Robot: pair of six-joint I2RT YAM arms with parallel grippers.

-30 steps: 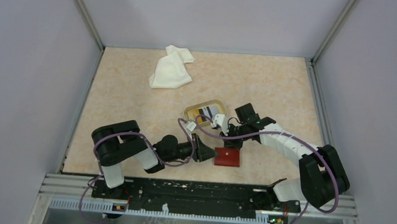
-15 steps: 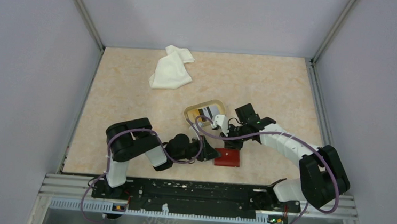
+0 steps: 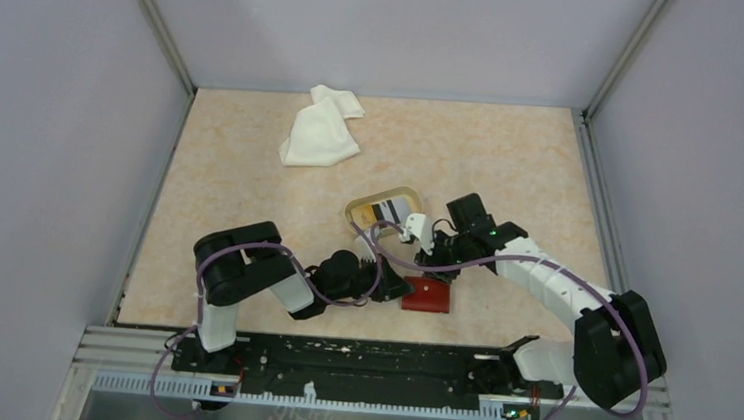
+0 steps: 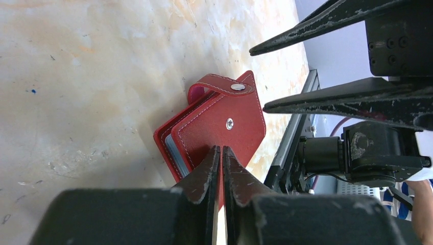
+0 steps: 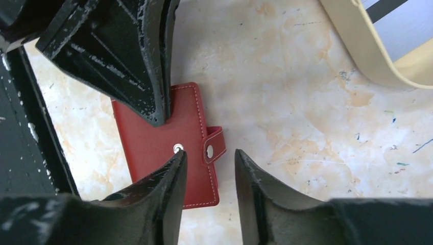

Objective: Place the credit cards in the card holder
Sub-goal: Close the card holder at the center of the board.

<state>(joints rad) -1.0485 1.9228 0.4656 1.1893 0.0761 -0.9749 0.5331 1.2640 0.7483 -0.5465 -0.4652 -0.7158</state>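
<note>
Two-fingered left claw (image 4: 221, 149), nearly shut, presses on card holder (image 4: 239, 135).

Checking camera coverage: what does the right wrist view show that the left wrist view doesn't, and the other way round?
Only the right wrist view: the tan dish with a striped card in it, and the card holder seen flat from above. Only the left wrist view: the clear pockets between the holder's covers, and a metal rail at the table edge. Both: the red holder with its strap unsnapped, the left gripper closed at its edge, and the right gripper open around the snap strap.
</note>
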